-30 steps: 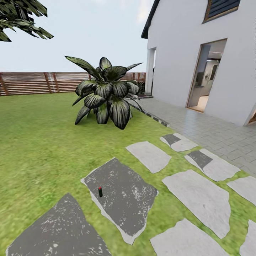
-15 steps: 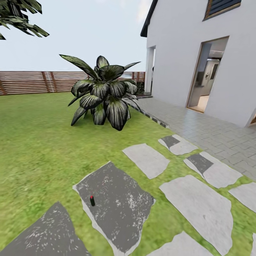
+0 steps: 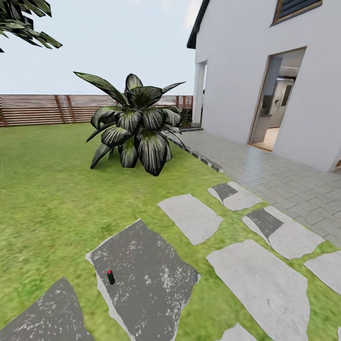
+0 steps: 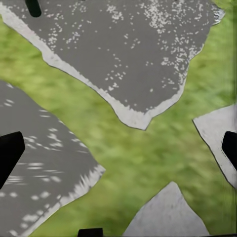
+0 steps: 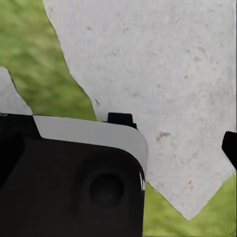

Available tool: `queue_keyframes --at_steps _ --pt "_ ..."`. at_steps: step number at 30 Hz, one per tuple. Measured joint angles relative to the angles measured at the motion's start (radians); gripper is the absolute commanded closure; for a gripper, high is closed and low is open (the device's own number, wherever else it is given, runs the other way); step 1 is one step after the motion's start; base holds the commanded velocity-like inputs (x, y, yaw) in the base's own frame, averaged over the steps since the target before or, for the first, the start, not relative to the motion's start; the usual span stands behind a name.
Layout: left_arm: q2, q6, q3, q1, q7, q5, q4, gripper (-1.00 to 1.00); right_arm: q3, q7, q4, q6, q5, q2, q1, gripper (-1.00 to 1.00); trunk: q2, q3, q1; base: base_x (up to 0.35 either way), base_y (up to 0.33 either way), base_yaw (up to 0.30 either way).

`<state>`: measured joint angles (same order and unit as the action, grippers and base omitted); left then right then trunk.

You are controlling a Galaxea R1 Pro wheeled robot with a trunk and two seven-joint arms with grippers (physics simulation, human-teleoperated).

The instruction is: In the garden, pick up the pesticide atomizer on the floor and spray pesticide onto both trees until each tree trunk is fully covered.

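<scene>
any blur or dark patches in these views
Head view: sharp, even daylight, the pesticide atomizer crisp on a dark-mottled stepping stone. Left wrist view: grass smeared, looks like motion blur. Right wrist view: pale stone clear, grass soft.

Left wrist view: two black fingertips [image 4: 10,153] of the left gripper [image 4: 118,150] enter at opposite edges, one a blunt wedge, the other a rounded tip; a small flat black tab sits at the frame edge between them.

Right wrist view: a large matt black housing [image 5: 69,187] with rounded corners, topped by a pale grey-white band [image 5: 94,129]. A shallow circular recess [image 5: 106,190] marks its face. A small black block [image 5: 121,118] rises behind it, and one black fingertip [image 5: 230,147] shows at the edge.
</scene>
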<state>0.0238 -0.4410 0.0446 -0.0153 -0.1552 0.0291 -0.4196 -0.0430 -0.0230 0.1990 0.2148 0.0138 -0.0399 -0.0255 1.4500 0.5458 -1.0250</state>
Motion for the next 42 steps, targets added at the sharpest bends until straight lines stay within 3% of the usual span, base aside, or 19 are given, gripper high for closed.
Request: queue_keyframes --at_steps 21,33,42 --pt "0.0 0.001 0.0 0.0 0.0 0.0 -0.001 -1.0 -0.001 0.0 0.0 0.0 0.001 0.001 0.0 -1.0 0.0 0.0 0.0 0.026 -0.293 0.033" --pt "0.0 0.001 0.0 0.0 -0.001 0.0 -0.001 -1.0 -0.002 0.0 -0.001 0.0 0.002 0.001 0.0 -1.0 0.0 0.0 0.0 0.216 -0.234 0.218" --pt "0.0 0.0 0.0 0.0 0.0 0.0 -0.001 -1.0 -0.001 0.0 0.0 0.0 0.001 0.0 0.0 -1.0 0.0 0.0 0.0 0.26 -0.206 0.04"
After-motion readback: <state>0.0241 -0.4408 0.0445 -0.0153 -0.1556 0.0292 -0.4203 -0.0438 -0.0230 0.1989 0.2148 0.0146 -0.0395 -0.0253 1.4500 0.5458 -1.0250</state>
